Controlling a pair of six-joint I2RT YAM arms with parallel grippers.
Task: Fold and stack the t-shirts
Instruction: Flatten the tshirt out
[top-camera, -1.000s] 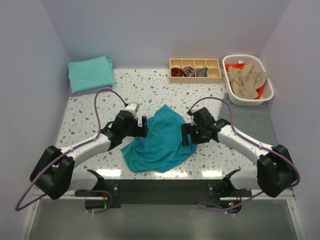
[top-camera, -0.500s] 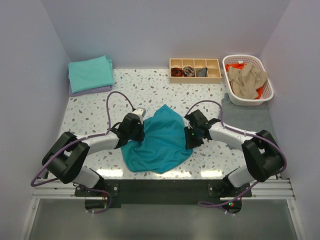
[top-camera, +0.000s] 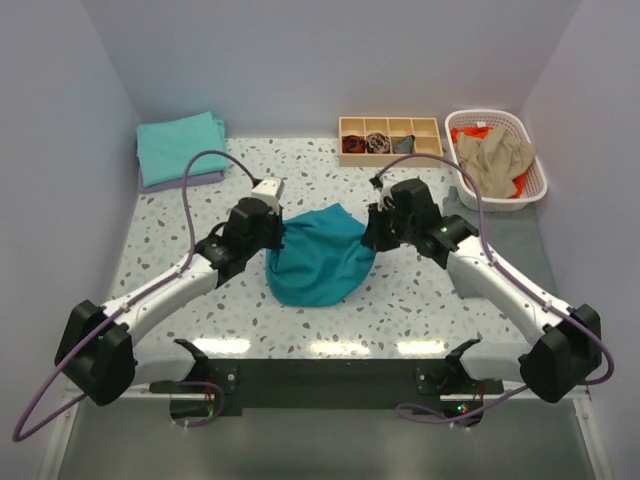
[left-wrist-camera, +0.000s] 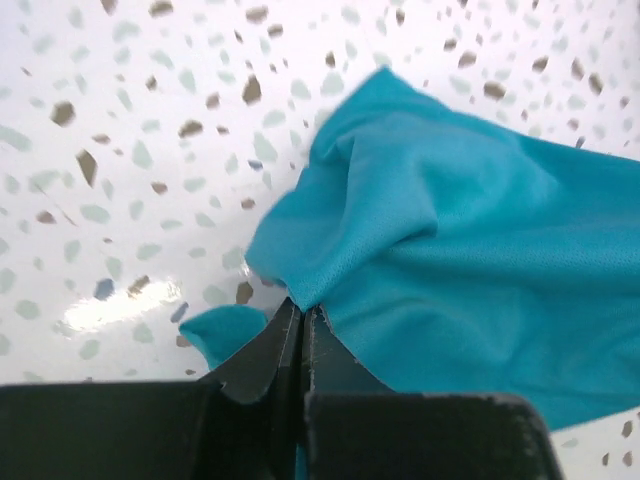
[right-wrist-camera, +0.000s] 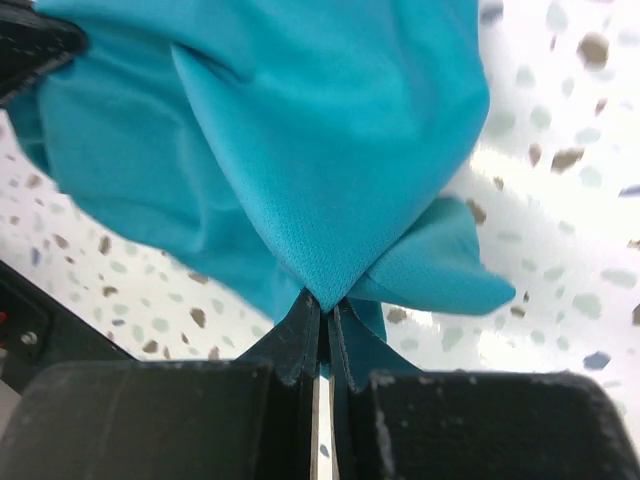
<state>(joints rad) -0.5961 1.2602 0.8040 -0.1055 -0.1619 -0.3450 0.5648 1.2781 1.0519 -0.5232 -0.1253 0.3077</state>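
We are observing the deep teal t-shirt (top-camera: 320, 258) held up over the middle of the speckled surface (top-camera: 180, 240), between the two arms.

The left end effector (top-camera: 274, 232) is clamping the shirt's left edge. In its wrist view the jaws are meeting on a pinch of fabric (left-wrist-camera: 300, 312).

The right end effector (top-camera: 374, 228) is gripping the right edge the same way, its jaws closed on a fold of cloth (right-wrist-camera: 322, 305).

At the back left, a folded aqua-green t-shirt (top-camera: 180, 147) is resting on a lavender t-shirt (top-camera: 185, 182).

At the back right, the white basket (top-camera: 540, 180) is holding a tan t-shirt (top-camera: 492, 160) over an orange t-shirt (top-camera: 470, 132). The wooden tray (top-camera: 390, 155) is sitting just beside it.
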